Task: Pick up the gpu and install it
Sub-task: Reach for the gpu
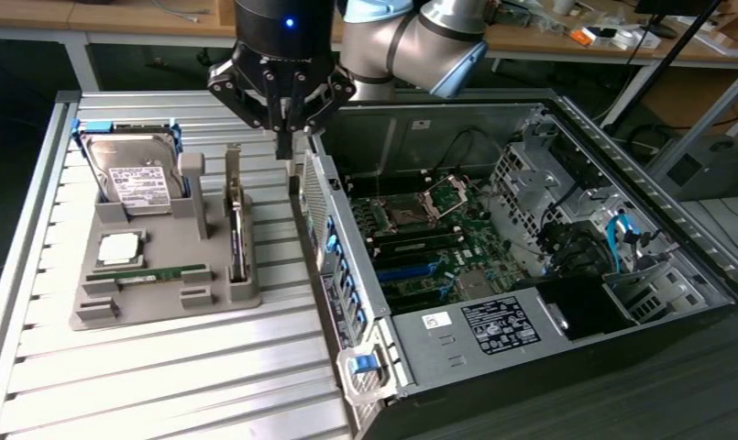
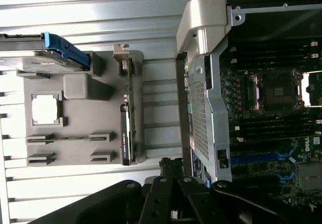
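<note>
Our closed, empty hand (image 1: 284,137) hangs by the far end of the gpu (image 1: 237,234). It stands on edge in the gray holder (image 1: 160,298), so we should grip squarely across its top edge.

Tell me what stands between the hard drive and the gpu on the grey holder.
A grey upright post of the holder stands between the hard drive and the gpu, as the exterior view shows.

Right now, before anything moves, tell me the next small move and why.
Probably slide the gripper toward the exterior view's left, over the gpu. It is shut, empty, and hangs by the case wall, while the card stands on edge in the gray holder.
</note>
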`<state>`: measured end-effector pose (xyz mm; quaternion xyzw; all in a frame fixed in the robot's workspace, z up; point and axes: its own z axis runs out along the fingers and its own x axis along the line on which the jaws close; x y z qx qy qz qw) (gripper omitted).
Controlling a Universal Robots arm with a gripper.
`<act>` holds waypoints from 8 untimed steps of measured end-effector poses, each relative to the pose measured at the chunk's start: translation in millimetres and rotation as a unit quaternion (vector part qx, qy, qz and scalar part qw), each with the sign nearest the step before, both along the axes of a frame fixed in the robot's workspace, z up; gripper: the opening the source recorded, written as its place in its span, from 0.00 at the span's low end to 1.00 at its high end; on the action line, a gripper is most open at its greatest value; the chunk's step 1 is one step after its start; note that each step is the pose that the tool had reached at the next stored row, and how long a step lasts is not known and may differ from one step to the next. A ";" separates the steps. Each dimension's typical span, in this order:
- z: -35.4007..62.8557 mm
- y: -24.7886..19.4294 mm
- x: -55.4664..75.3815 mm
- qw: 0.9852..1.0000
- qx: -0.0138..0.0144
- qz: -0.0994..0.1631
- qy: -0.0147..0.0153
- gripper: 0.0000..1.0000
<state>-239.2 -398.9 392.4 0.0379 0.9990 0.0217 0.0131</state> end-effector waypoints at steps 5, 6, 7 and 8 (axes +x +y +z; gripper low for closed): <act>0.0 0.0 -2.1 1.000 0.000 0.000 0.000 0.11; -0.1 0.0 -2.5 1.000 0.000 0.000 0.000 0.11; -0.1 0.0 -2.9 1.000 0.000 0.000 0.000 0.11; -0.1 0.0 -3.3 1.000 0.000 0.000 0.000 0.11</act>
